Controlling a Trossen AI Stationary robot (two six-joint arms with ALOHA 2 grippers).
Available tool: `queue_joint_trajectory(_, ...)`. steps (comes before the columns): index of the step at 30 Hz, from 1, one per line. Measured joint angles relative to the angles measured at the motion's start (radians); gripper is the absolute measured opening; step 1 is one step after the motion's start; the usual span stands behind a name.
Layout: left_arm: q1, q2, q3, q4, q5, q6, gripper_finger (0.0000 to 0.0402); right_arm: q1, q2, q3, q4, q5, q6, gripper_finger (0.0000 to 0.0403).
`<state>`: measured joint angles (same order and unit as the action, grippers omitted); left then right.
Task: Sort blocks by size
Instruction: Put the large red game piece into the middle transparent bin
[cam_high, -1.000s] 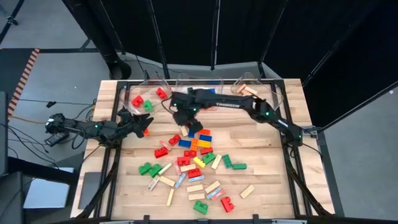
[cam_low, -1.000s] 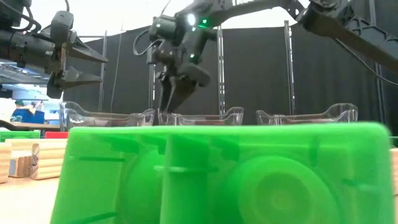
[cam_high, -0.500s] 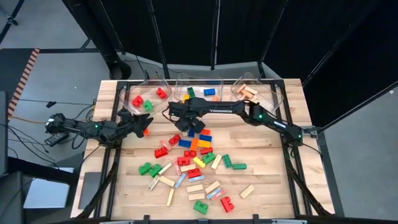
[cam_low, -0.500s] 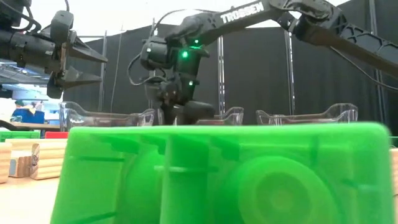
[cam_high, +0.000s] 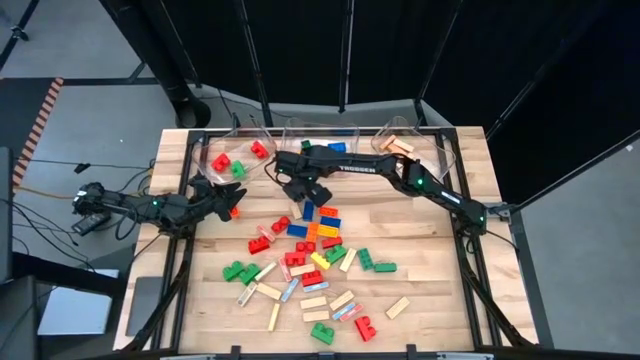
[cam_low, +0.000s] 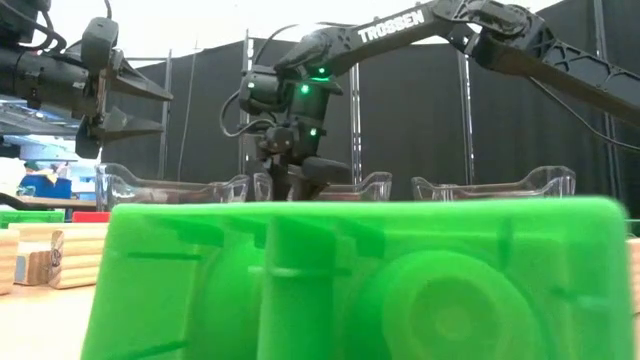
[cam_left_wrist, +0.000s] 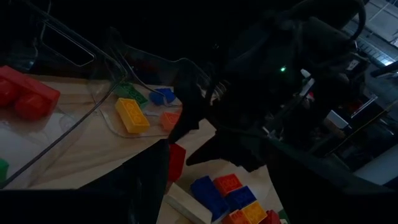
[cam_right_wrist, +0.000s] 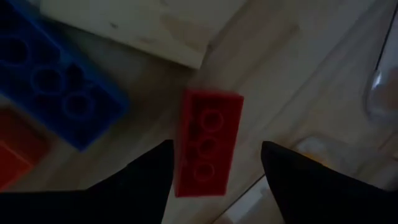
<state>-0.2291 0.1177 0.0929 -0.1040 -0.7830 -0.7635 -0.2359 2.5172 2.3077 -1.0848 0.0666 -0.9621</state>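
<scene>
Many blocks (cam_high: 315, 240), studded bricks in red, green, blue, yellow and orange and tan wooden bars, lie loose on the table's middle. My right gripper (cam_high: 303, 195) is open and points down at the far left of the pile. In the right wrist view its fingers (cam_right_wrist: 214, 149) stand on either side of a small red brick (cam_right_wrist: 208, 143) lying flat on the table, without touching it. That brick also shows in the left wrist view (cam_left_wrist: 176, 160). My left gripper (cam_high: 230, 200) waits open and empty above the table's left side (cam_low: 150, 108).
Three clear bins (cam_high: 232, 158) (cam_high: 322, 143) (cam_high: 402, 145) stand along the far edge, holding a few bricks. A blue brick (cam_right_wrist: 56, 87) and a tan bar (cam_right_wrist: 143, 25) lie close to the red brick. A big green brick (cam_low: 360, 280) fills the low view.
My right gripper has come down toward the table at the pile's far left and has turned about its wrist. My left arm has kept still.
</scene>
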Motion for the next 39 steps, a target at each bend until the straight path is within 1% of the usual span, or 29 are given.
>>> queue_joint_trajectory(5,0.0,0.0,0.0,0.0,0.0,0.001,0.0269,0.0,0.0,-0.001,0.006,-0.016,-0.004,0.0242)
queue_joint_trajectory(14,0.0,0.0,0.0,-0.001,-0.012,0.004,0.0269,0.008,-0.005,-0.136,0.067,0.002,-0.006,0.0212)
queue_joint_trajectory(16,0.0,0.0,0.0,-0.001,-0.012,0.004,0.0269,0.012,-0.006,-0.146,0.07,0.028,-0.006,0.0206)
queue_joint_trajectory(18,0.0,0.0,0.0,-0.001,-0.012,0.004,0.0269,0.021,-0.006,-0.147,0.07,0.08,-0.005,0.0186)
queue_joint_trajectory(20,0.0,0.0,0.0,-0.001,-0.013,0.004,0.0269,0.033,-0.007,-0.14,0.066,0.135,-0.004,0.015)
queue_joint_trajectory(25,0.0,0.0,0.0,-0.001,-0.013,0.004,0.0269,0.041,0.002,-0.062,0.004,0.175,0.064,0.0152)
queue_joint_trajectory(29,0.0,0.0,0.0,0.0,-0.013,0.002,0.0269,0.042,-0.002,0.049,-0.019,0.158,0.112,0.0152)
queue_joint_trajectory(31,0.0,0.0,0.0,0.0,-0.014,0.002,0.0269,0.043,-0.04,0.029,0.004,0.154,0.134,0.0152)
queue_joint_trajectory(34,0.0,0.0,0.0,0.0,-0.014,0.001,0.0269,0.032,-0.09,0.025,-0.013,0.14,0.164,0.0152)
queue_joint_trajectory(39,0.0,0.0,0.0,0.002,-0.015,0.0,0.0269,-0.043,-0.181,0.029,-0.031,0.143,0.281,0.0152)
